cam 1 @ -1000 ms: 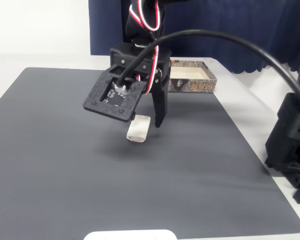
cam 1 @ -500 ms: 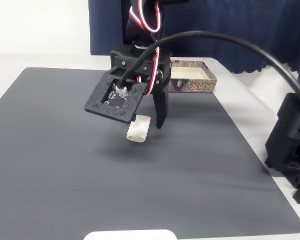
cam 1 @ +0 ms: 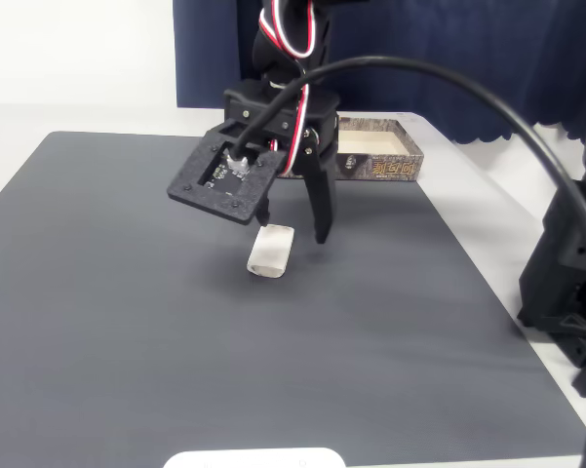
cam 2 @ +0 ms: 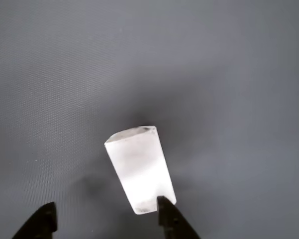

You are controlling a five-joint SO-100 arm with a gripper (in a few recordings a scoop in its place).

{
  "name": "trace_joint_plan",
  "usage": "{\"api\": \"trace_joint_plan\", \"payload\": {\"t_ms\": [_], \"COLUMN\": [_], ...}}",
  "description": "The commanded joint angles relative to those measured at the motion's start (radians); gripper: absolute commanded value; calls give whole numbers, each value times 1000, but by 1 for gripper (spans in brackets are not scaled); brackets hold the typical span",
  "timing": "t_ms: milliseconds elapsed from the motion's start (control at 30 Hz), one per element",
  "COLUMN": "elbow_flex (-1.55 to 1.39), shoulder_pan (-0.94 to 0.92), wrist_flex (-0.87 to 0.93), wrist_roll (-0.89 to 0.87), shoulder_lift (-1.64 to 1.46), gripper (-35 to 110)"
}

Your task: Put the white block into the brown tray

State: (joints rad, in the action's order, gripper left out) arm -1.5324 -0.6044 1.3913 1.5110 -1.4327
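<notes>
I had the gripper hanging just above the white block, which lay flat on the dark grey mat, roughly in the middle of it and a little skewed to the line of my fingers. In the wrist view the block sat between the two fingertips, but not centred: one tip touched or overlapped its near corner while the other stood well clear with bare mat between. The fingers were apart and clamped on nothing, so I judged that the grasp had not been made. The brown tray waited at the far edge of the mat, behind the arm and well apart from the block, and the part of its cream inside that I could see held nothing. By my reckoning the task was barely begun: the block was on the mat, not lifted, and everything that mattered was left, namely squaring the fingers over the block, going down, closing, carrying it back to the tray and letting go. My worry was the skew, since closing from that pose might catch the corner and spin the block away rather than pinch it.
</notes>
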Motion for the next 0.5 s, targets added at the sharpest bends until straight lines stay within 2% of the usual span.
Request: {"api": "trace_joint_plan", "payload": {"t_ms": [0, 467], "elbow_flex": [32, 23], "shoulder_pan": [9, 15], "wrist_flex": [-5, -5], "wrist_roll": [920, 925], "shoulder_lift": [-31, -31], "gripper": [48, 50]}}
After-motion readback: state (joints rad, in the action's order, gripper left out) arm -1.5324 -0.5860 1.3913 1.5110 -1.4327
